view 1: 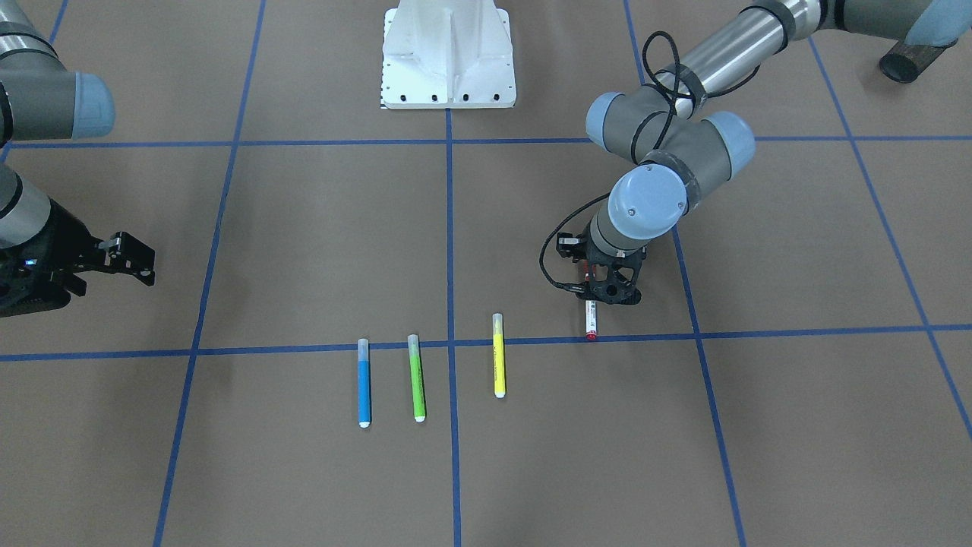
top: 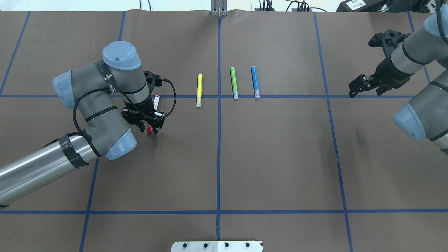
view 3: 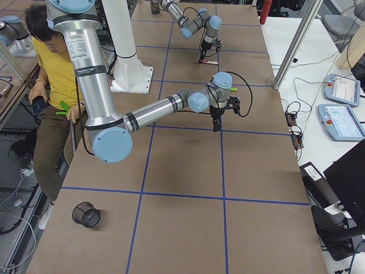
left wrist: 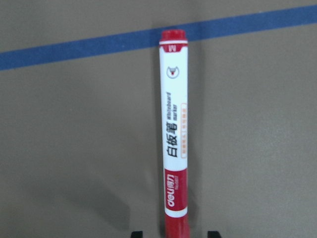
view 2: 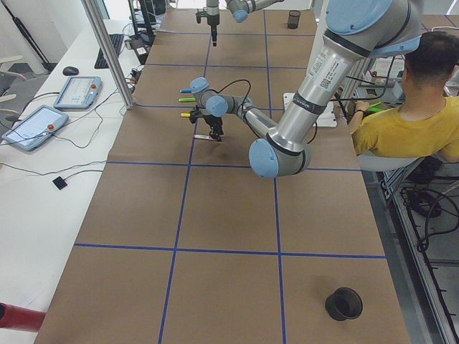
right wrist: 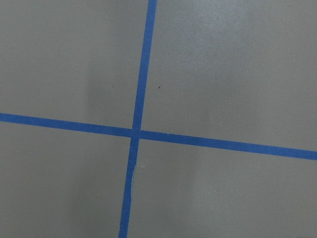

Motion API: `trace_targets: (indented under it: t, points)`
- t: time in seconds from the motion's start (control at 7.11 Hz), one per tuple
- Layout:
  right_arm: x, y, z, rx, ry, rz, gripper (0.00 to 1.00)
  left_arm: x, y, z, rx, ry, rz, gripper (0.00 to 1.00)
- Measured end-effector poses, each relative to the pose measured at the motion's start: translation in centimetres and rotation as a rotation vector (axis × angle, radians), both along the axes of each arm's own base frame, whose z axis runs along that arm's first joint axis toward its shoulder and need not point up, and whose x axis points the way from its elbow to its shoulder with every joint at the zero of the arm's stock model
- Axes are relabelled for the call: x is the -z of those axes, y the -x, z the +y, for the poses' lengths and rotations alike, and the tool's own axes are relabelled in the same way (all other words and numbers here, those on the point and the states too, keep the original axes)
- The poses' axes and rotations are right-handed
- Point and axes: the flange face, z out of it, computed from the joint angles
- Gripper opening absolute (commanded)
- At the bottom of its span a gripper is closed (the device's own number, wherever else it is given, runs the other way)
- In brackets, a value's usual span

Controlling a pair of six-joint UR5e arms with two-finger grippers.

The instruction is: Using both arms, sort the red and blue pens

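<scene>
The red pen [left wrist: 174, 129], a red-capped marker with a white printed barrel, lies on the brown table beside a blue tape line [top: 156, 102] [view 1: 591, 319]. My left gripper [top: 148, 128] [view 1: 611, 292] stands low over its cap end. It is open, with a fingertip on each side of the cap and a gap on both sides. The blue pen [top: 255, 81] [view 1: 364, 391], a slim highlighter, lies right of centre in the overhead view. My right gripper [top: 365, 91] [view 1: 114, 277] hovers open and empty far to the right of it.
A green highlighter [top: 233, 82] and a yellow highlighter [top: 199, 89] lie parallel between the red and blue pens. The white robot base [view 1: 448, 61] stands at the table's edge. A black mesh cup [view 3: 85, 214] sits near the table end. A person in a yellow shirt [view 2: 409, 122] sits beside the table.
</scene>
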Motion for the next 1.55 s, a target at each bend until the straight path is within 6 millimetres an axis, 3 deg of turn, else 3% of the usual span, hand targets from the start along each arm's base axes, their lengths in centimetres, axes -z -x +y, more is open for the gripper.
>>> trace_targets:
  t: [0.84, 0.99, 1.13, 1.27, 1.55]
  points:
    - [-0.03, 0.00, -0.01, -0.001, 0.000, 0.001, 0.99, -0.34, -0.24, -0.13, -0.001, 0.005, -0.006, 0.43]
    - [-0.03, 0.00, -0.01, -0.001, 0.001, 0.001, 0.99, -0.40, -0.25, -0.14, -0.001, 0.005, -0.007, 0.31]
    - [-0.03, 0.00, -0.01, -0.001, 0.000, 0.001, 0.99, -0.41, -0.25, -0.13, -0.002, 0.005, -0.006, 0.08]
    - [-0.02, 0.00, -0.01, -0.001, -0.001, 0.001, 0.99, -0.39, -0.24, -0.13, -0.002, 0.004, -0.006, 0.00]
    - [-0.02, 0.00, -0.01, -0.001, 0.000, 0.001, 0.99, -0.26, -0.18, -0.10, -0.003, 0.001, -0.004, 0.00]
